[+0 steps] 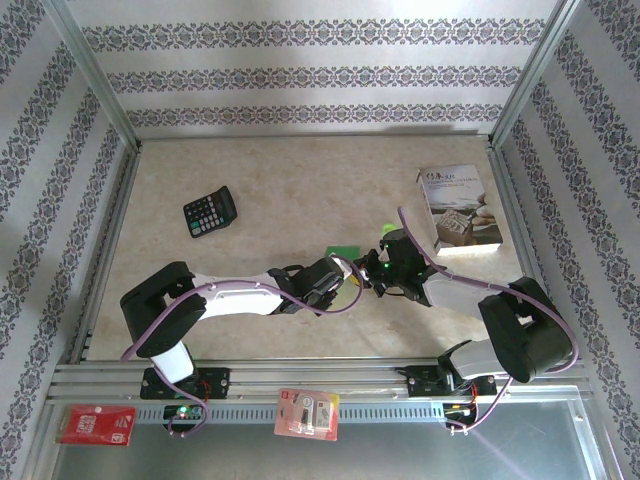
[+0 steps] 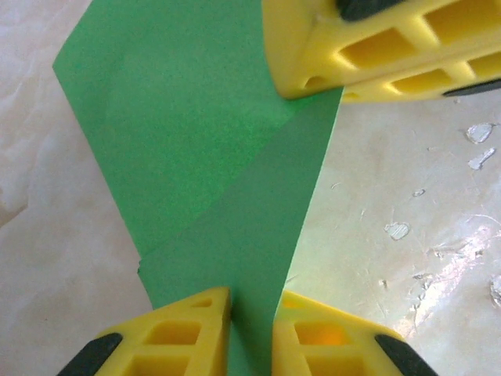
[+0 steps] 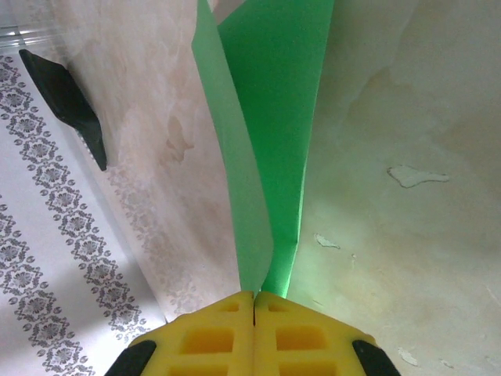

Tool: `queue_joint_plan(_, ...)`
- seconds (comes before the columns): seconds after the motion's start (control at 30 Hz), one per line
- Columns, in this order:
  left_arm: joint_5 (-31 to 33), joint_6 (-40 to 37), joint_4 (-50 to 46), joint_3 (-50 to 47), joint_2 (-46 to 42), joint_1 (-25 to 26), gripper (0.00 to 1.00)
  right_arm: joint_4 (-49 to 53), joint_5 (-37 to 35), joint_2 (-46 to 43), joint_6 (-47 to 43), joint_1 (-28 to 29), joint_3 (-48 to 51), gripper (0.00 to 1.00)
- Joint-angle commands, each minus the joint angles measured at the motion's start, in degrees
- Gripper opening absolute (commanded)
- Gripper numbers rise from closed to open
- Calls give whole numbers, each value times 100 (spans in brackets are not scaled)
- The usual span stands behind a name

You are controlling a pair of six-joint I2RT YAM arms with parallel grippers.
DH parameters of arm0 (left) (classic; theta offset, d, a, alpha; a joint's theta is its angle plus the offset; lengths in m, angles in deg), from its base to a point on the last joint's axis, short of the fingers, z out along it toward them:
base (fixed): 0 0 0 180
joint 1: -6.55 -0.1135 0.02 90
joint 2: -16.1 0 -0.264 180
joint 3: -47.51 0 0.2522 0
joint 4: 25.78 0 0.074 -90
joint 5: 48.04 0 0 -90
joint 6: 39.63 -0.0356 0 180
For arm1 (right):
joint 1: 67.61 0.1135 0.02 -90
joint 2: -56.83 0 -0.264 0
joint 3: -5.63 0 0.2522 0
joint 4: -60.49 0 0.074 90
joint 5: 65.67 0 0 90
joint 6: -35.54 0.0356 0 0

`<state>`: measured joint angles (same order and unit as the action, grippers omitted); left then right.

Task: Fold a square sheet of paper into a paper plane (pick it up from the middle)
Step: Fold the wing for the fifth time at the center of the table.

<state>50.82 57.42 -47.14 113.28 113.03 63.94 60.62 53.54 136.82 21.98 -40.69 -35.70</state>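
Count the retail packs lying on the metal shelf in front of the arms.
2: a red pack on the shelf at its left end, a pink pack near its middle. None looks hidden.

Table top (image 1: 290, 170): beige marbled surface with pale scuffed flecks, carrying a black calculator (image 1: 210, 212), lying tilted toward the far left, and a white printed booklet (image 1: 458, 208) at the far right, well apart.

One green sheet of paper (image 2: 196, 157), one black calculator (image 1: 210, 212), one white booklet (image 1: 458, 208), two robot arms (image 1: 235, 297) (image 1: 505, 325), and two packets (image 1: 97, 424) (image 1: 307, 413), one red, one pink.
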Motion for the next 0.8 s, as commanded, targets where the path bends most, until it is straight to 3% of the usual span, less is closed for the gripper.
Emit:
queue_joint_plan(0.0, 45, -19, 108, 38, 61, 79, 14, -156, 14, 54, 55, 77, 102, 0)
queue_joint_plan(0.4, -425, 262, 313, -100, -41, 11, 0, 284, 223, -494, -432, -413, 112, 19)
queue_joint_plan(0.63, -1125, 742, 526, -174, -121, -54, 0, 1476, 269, -1161, -1728, -1091, -133, 27)
queue_joint_plan(0.77, -1291, 965, 651, -230, -116, -56, 0, 2315, 49, -1214, -2738, -1162, -489, 31)
